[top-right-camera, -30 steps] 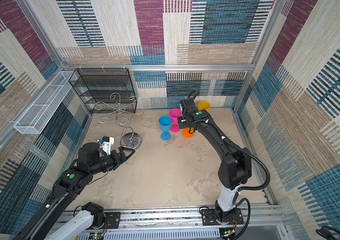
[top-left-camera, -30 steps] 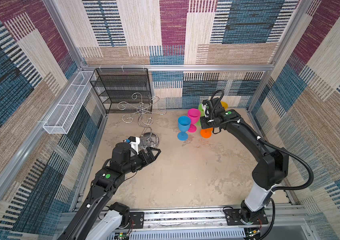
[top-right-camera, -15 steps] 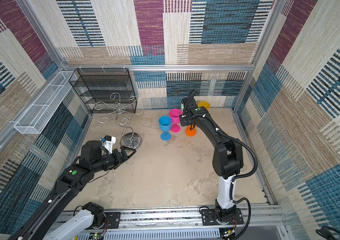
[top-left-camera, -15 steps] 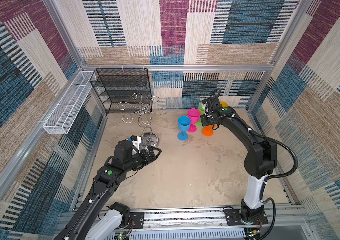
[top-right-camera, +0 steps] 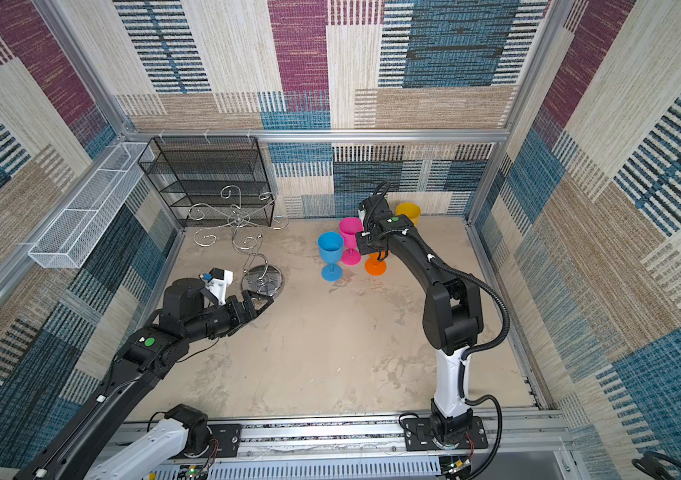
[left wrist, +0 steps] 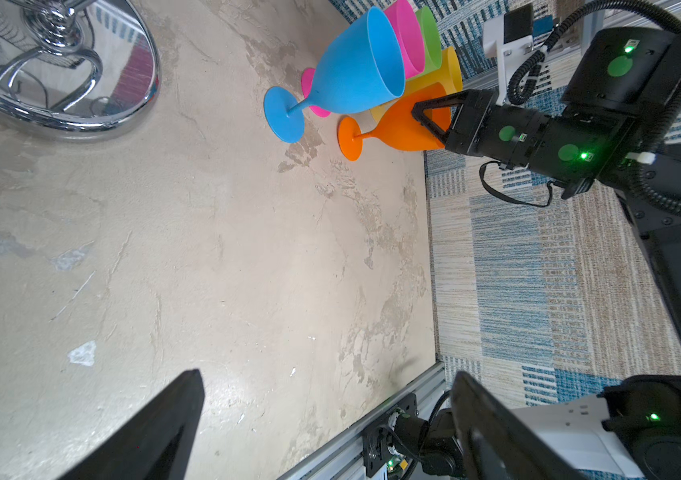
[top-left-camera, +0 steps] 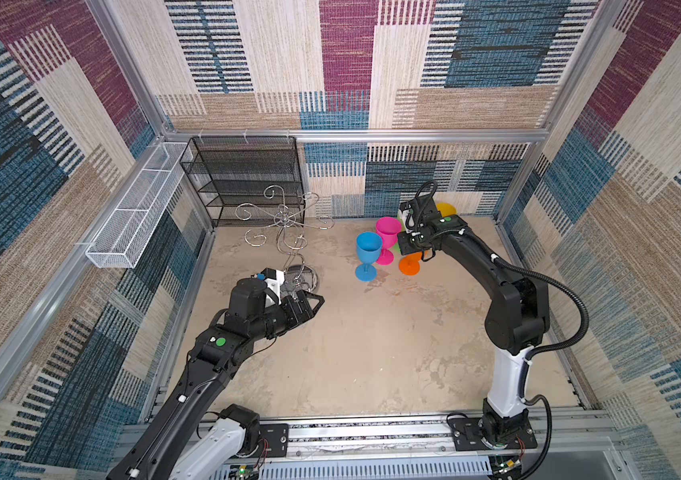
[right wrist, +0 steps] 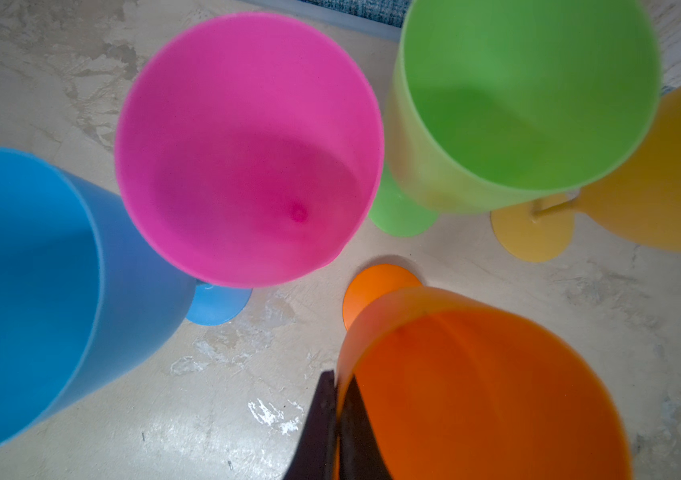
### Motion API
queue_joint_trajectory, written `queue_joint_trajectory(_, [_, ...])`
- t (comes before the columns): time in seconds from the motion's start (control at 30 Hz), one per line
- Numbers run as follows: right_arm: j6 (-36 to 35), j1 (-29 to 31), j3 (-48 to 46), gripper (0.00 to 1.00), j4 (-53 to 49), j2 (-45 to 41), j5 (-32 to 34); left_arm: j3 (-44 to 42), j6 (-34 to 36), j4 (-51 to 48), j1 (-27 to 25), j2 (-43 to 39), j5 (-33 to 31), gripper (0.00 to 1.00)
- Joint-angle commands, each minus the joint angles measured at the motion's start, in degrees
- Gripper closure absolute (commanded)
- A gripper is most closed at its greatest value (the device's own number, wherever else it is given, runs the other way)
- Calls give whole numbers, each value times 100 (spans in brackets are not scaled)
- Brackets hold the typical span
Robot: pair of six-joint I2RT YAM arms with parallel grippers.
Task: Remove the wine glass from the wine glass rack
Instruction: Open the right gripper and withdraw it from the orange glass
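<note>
Beige floor (top-right-camera: 330,353) w/ rack (top-right-camera: 262,280), glasses (top-right-camera: 330,247)

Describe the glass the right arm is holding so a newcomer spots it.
Find the chrome wire rack by the back wall; right of it stand coloured goblets. The target is the only orange goblet, its rim pinched by the right pincer.

- In both top views the orange glass (top-left-camera: 409,266) shows only its foot; the right arm (top-left-camera: 472,255) hides its bowl.
- In the left wrist view the green glass (left wrist: 430,37) is a strip behind the pink glass (left wrist: 405,37).
- That view's edge cuts off the wine glass rack (left wrist: 122,83) and most of the left pincer (left wrist: 326,376).
- In the right wrist view the blue glass (right wrist: 18,291) runs off the edge, blurred.
</note>
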Motion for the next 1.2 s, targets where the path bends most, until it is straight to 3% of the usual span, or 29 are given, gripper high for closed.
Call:
queue_joint_trajectory(0.0, [41, -5, -57, 81, 140, -72, -51, 34, 154, 74, 4, -1, -105, 4])
queue_joint_trajectory(0.17, [32, -4, -30, 52, 137, -354, -79, 34, 132, 37, 3, -71, -208, 3])
queue_joint_trajectory(0.43, [53, -1, -99, 26, 354, -1132, -274, 336, 442, -323, 8, -135, -629, 1])
queue_joint_trajectory(0.83, [174, -6, -1225, 5, 1543, -3048, -149, 1154, 1229, -1084, 12, -397, -1665, 1])
queue_joint_trajectory(1.17, [565, -8, -4010, 0, 3755, -4897, 1091, 1175, 1276, -1444, 19, -1002, -3485, 0])
